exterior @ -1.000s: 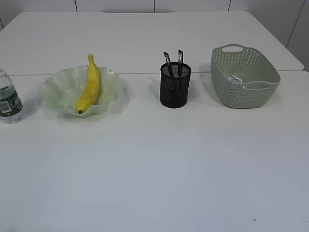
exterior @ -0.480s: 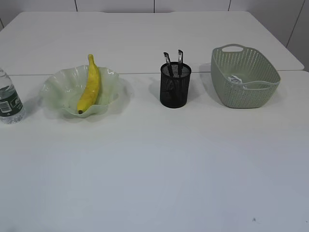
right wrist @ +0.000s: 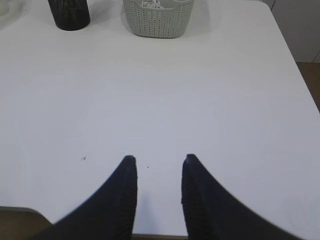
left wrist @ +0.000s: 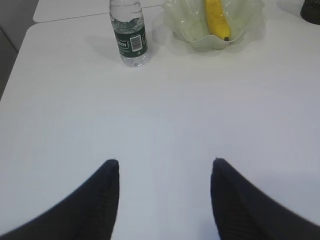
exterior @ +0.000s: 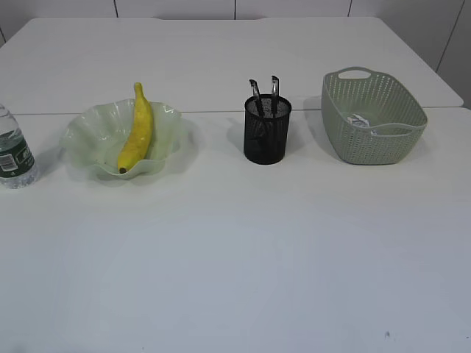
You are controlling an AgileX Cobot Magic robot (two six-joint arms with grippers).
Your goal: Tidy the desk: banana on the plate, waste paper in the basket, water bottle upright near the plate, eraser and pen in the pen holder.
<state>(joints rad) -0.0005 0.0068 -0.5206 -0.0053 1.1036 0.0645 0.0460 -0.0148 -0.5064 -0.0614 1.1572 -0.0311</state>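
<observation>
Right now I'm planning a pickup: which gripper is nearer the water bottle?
Left. The left gripper hangs open over bare table with the water bottle ahead of it. The right gripper faces the basket side, bottle out of its view.

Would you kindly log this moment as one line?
banana on plate | bottle upright | pens in holder | paper in basket | both fingers open, empty

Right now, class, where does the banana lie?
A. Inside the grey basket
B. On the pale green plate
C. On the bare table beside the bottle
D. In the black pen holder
B: the banana rests lengthwise on the pale green plate, left of the pen holder and apart from the bottle.
</observation>
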